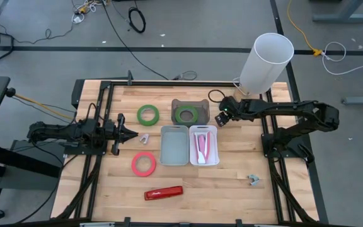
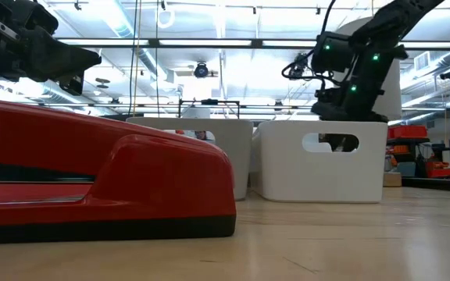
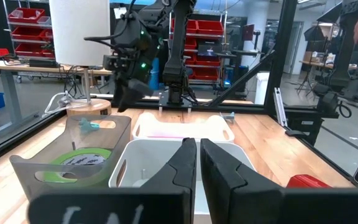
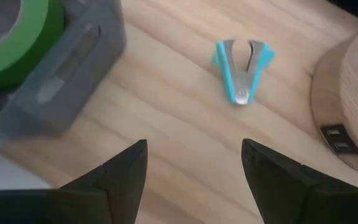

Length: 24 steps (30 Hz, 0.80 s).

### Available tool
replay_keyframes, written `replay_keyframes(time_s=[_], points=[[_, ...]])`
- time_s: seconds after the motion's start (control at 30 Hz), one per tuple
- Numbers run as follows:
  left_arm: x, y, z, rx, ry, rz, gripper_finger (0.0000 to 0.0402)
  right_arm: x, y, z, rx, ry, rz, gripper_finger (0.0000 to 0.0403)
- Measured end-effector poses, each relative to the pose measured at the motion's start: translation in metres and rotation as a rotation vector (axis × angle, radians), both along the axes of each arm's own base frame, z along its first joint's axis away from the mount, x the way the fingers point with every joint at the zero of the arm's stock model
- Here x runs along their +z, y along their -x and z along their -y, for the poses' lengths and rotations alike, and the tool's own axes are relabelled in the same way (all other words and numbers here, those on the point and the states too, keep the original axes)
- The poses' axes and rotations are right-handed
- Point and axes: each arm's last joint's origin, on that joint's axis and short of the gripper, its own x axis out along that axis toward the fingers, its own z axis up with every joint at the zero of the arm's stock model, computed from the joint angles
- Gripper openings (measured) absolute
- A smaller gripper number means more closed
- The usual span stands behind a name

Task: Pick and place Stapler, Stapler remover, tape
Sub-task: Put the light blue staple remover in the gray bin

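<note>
Between the right gripper's (image 4: 194, 180) partly open, empty jaws lies bare wood, with one blue-handled metal staple remover (image 4: 243, 68) just ahead. Beside it, the dark grey bin (image 1: 190, 112) holds one green tape roll (image 1: 185, 115); another green roll (image 1: 148, 114) and one red roll (image 1: 144, 164) lie loose. Two white bins (image 1: 174, 145) stand adjacent. One red stapler (image 1: 164, 192) lies near the table's front edge. Left gripper (image 1: 133, 133): closed, empty.

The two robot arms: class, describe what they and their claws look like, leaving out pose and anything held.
Both arms are dark, jointed and slim. The left claw ends in two black tapering fingers. The right claw has two broad black wedge fingers, and small green lights glow on its wrist. Thin dark cables run along that arm.
</note>
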Motion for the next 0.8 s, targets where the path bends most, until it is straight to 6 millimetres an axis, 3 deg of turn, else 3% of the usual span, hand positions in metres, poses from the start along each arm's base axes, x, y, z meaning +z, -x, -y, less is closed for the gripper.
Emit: replay_keyframes(time_s=[0.33, 0.53, 0.8], points=[[0.0, 0.0, 0.0, 0.0, 0.0, 0.0, 0.0028, -0.021, -0.017, 0.006, -0.006, -0.004, 0.003, 0.0261], [0.0, 0.0, 0.0, 0.0, 0.0, 0.0, 0.0028, -0.021, -0.018, 0.01, 0.027, -0.008, 0.022, 0.0261], [0.0, 0.0, 0.0, 0.0, 0.0, 0.0, 0.0028, -0.022, -0.014, 0.013, -0.052, -0.026, 0.018, 0.0261]])
